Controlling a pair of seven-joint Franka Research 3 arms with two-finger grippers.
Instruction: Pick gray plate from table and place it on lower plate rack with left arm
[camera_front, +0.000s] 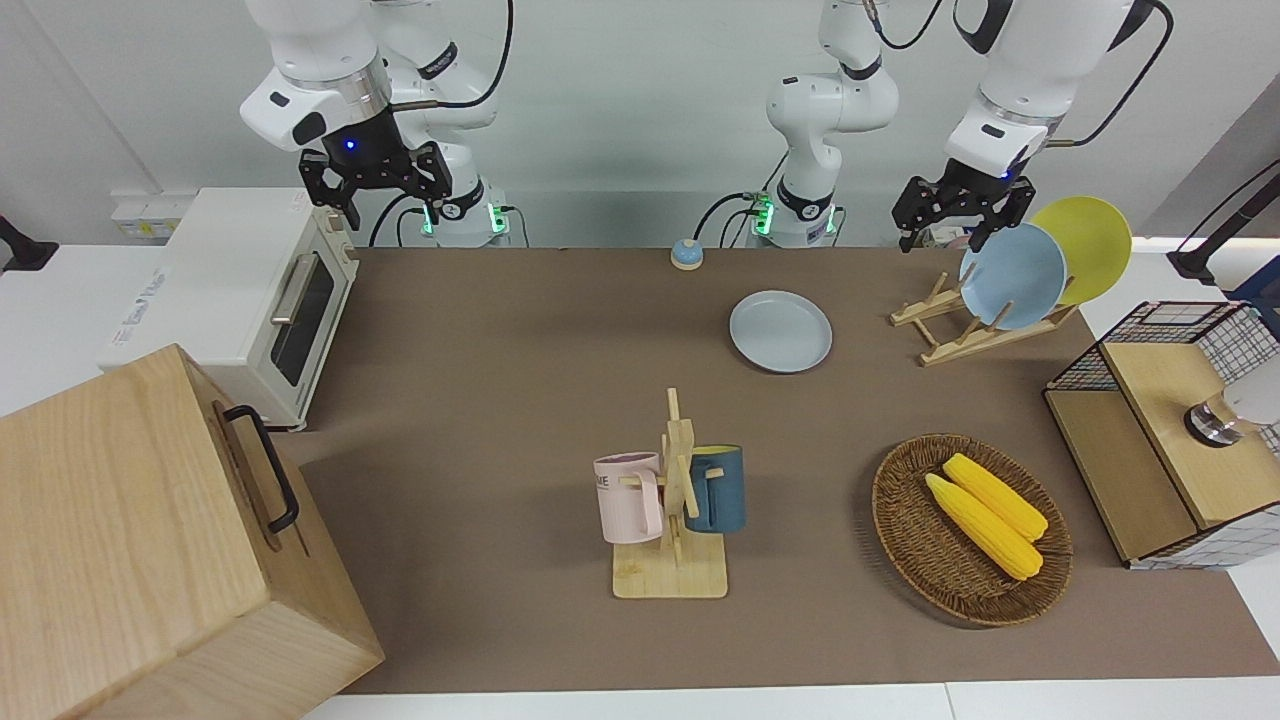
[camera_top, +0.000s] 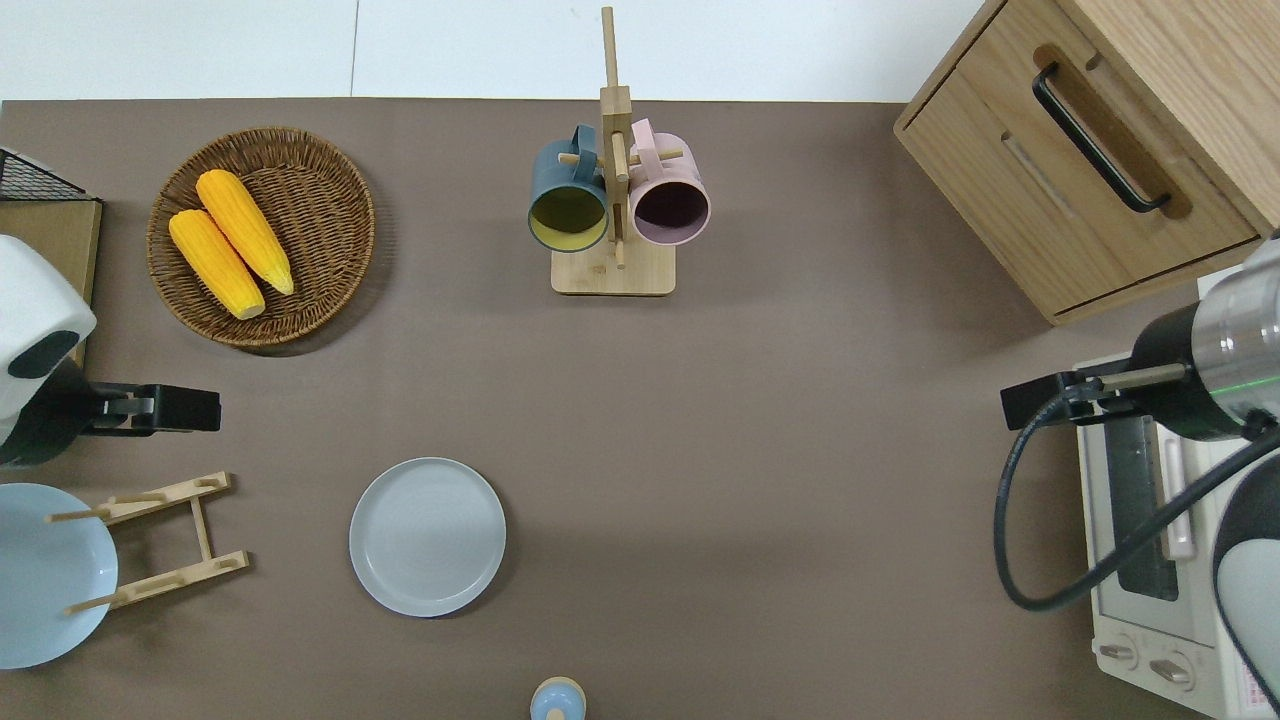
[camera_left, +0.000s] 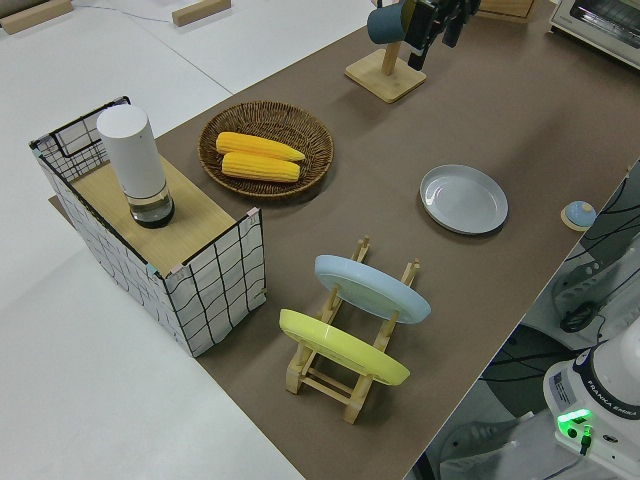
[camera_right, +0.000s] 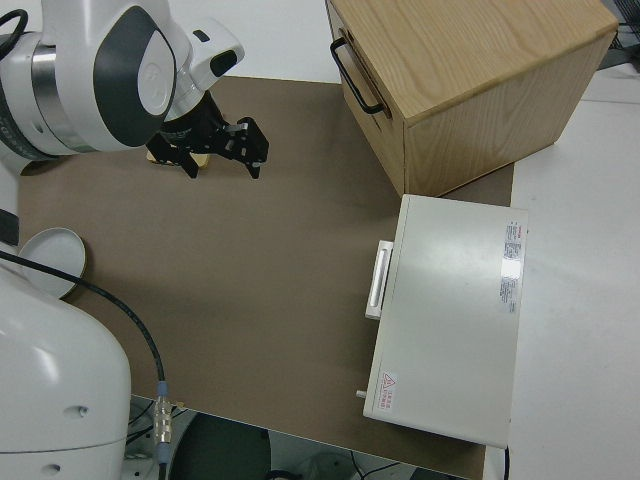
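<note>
The gray plate (camera_front: 780, 331) (camera_top: 427, 536) (camera_left: 463, 198) lies flat on the brown table (camera_front: 520, 400), toward the left arm's half. Beside it, toward the left arm's end, stands the light-wood lower plate rack (camera_front: 962, 335) (camera_top: 118, 510) (camera_left: 345, 375). A sky-blue plate (camera_front: 1012, 276) and a yellow plate (camera_front: 1090, 245) lean in its upper slots, and the slots nearest the gray plate hold nothing. My left gripper (camera_front: 940, 243) (camera_top: 165, 410) (camera_left: 440, 30) hangs open in the air with nothing in it, over the table between the rack and the basket. My right gripper (camera_front: 380, 205) (camera_right: 222, 162) is parked and open.
A wicker basket (camera_top: 330, 180) holds two corn cobs. A wooden mug stand (camera_top: 612, 270) carries a navy and a pink mug. A wire-sided box (camera_front: 1160, 440) stands at the left arm's end, a toaster oven (camera_front: 250, 300) and wooden drawer box (camera_front: 130, 540) at the right arm's. A small bell (camera_front: 686, 254) sits nearest the robots.
</note>
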